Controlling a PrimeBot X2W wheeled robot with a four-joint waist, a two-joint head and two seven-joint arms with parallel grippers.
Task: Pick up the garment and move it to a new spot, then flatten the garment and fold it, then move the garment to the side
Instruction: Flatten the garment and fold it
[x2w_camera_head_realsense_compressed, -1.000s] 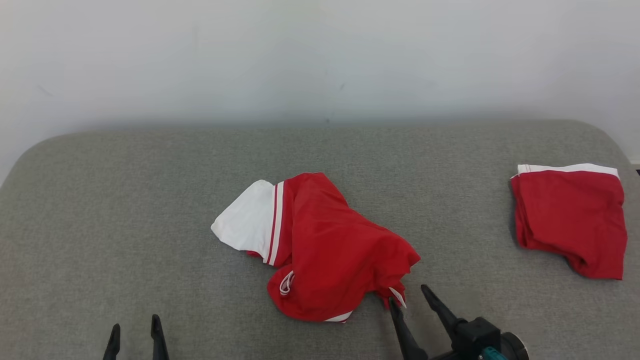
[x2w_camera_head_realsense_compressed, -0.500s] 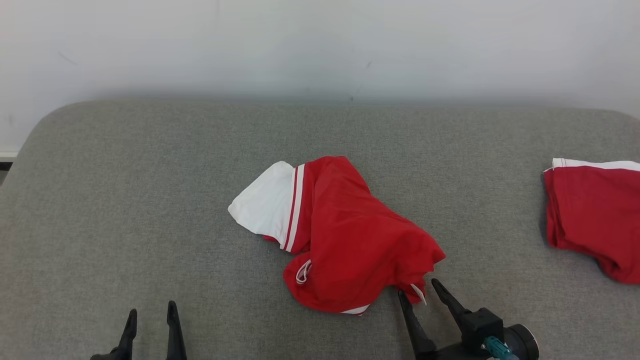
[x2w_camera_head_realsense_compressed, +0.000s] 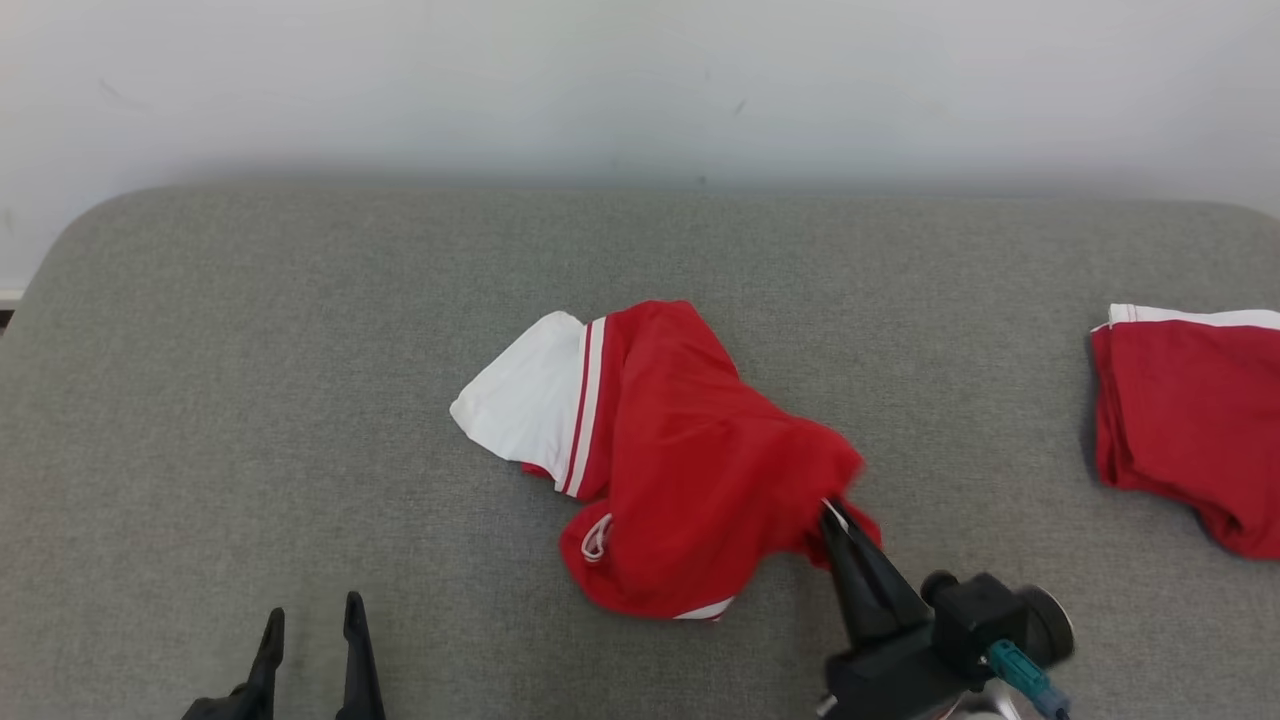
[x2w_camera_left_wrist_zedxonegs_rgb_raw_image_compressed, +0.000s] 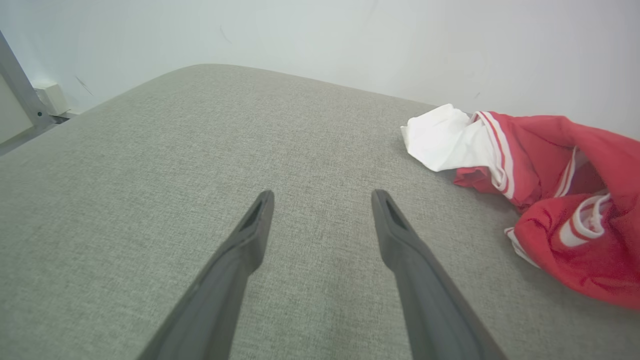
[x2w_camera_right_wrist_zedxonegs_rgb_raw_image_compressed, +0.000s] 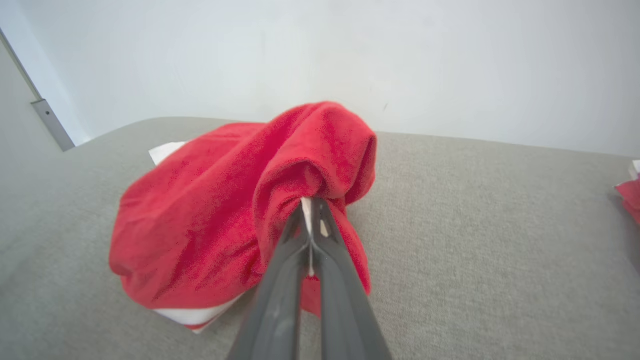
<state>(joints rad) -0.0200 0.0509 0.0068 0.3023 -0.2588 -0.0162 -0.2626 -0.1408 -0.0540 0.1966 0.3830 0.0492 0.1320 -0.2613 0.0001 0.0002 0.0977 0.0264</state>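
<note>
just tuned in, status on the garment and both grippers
Right gripper shut on crumpled garment, near edge. Left gripper open, clear of it. Folded red garment far right, not in the way.

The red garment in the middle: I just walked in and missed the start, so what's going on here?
The robot's right jaws are shut on the near right edge of the crumpled red-and-white garment, most of which lies on the grey cushion. The left jaws stand open and empty at the lower left, apart from it. A second red garment lies folded at the right.
</note>
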